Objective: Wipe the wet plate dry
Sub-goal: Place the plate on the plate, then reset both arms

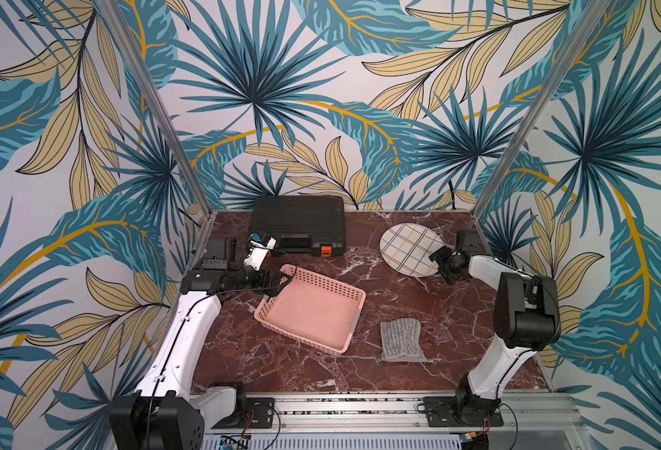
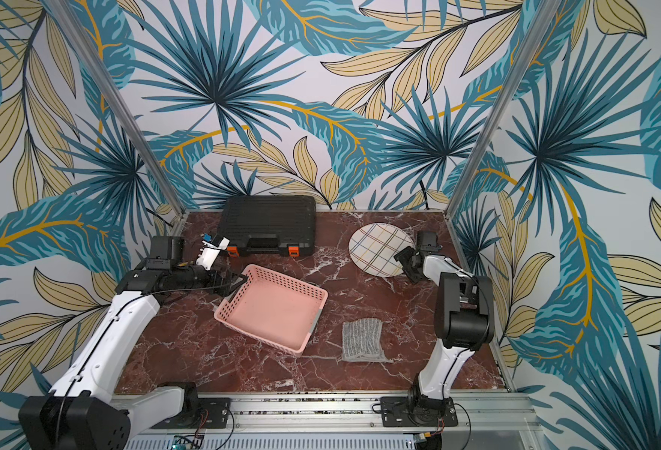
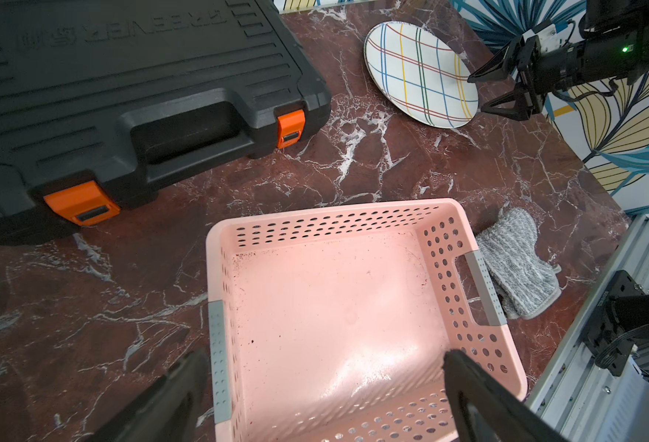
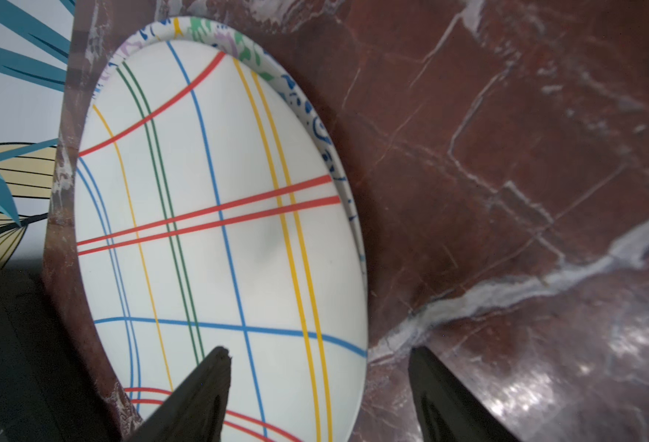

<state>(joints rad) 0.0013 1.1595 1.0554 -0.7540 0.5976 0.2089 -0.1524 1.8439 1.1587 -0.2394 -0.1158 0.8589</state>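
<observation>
Plate (image 1: 407, 245) edge partly hidden behind right hand (image 1: 439, 268).

Cloth (image 1: 401, 339) lies right of basket (image 1: 321, 278), before plate (image 1: 410, 249).

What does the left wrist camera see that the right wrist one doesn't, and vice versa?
Left wrist only: the pink basket and grey cloth. Right wrist only: a flowery rim showing beyond the striped plate. Both: that plate, the black case, the marble table and the open right end effector at the plate's edge.
</observation>
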